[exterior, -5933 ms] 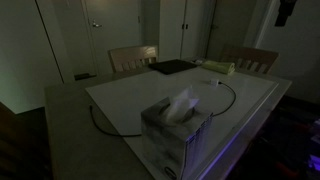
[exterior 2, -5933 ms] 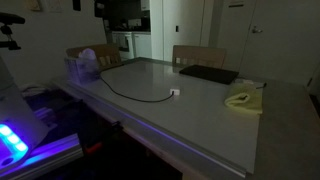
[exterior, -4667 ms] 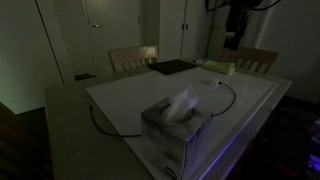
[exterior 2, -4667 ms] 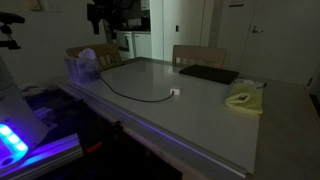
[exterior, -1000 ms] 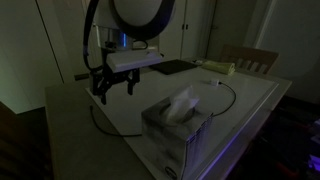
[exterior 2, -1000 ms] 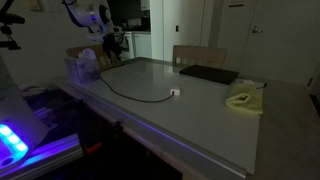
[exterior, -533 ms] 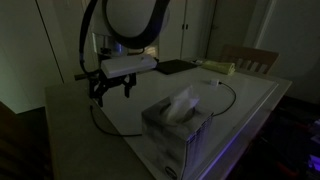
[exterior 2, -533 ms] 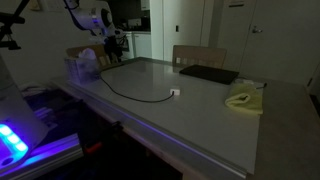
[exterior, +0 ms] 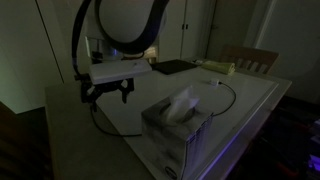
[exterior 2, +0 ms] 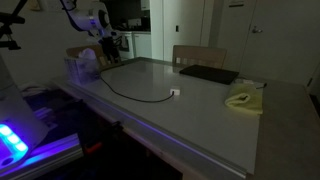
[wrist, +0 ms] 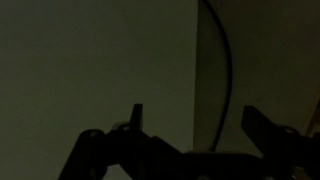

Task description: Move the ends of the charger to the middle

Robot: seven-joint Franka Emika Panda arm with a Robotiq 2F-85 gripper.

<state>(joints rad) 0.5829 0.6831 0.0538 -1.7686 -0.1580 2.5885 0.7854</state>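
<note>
The charger is a thin black cable [exterior: 232, 98] curving across the white table [exterior: 130, 95], also seen in the exterior view from the other side [exterior 2: 130, 96]. Its whitish plug [exterior 2: 174, 94] lies near the table's middle [exterior: 213, 84]. The dark end [exterior: 92, 108] lies near the table's edge, by the tissue box. My gripper [exterior: 107, 95] hangs open just above that dark end [exterior 2: 110, 47]. In the wrist view the cable [wrist: 226, 70] runs up between my spread fingers [wrist: 196, 128], which hold nothing.
A tissue box [exterior: 177, 125] stands at the table edge beside the cable [exterior 2: 83, 66]. A flat black pad [exterior: 172, 67] and a pale crumpled cloth [exterior 2: 243, 100] lie at the other end. Chairs [exterior 2: 198, 56] stand behind the table.
My arm has come down and across above the table, then over the last second moved further toward the table's edge and lower, over the cable's dark end. The cable has not moved.
</note>
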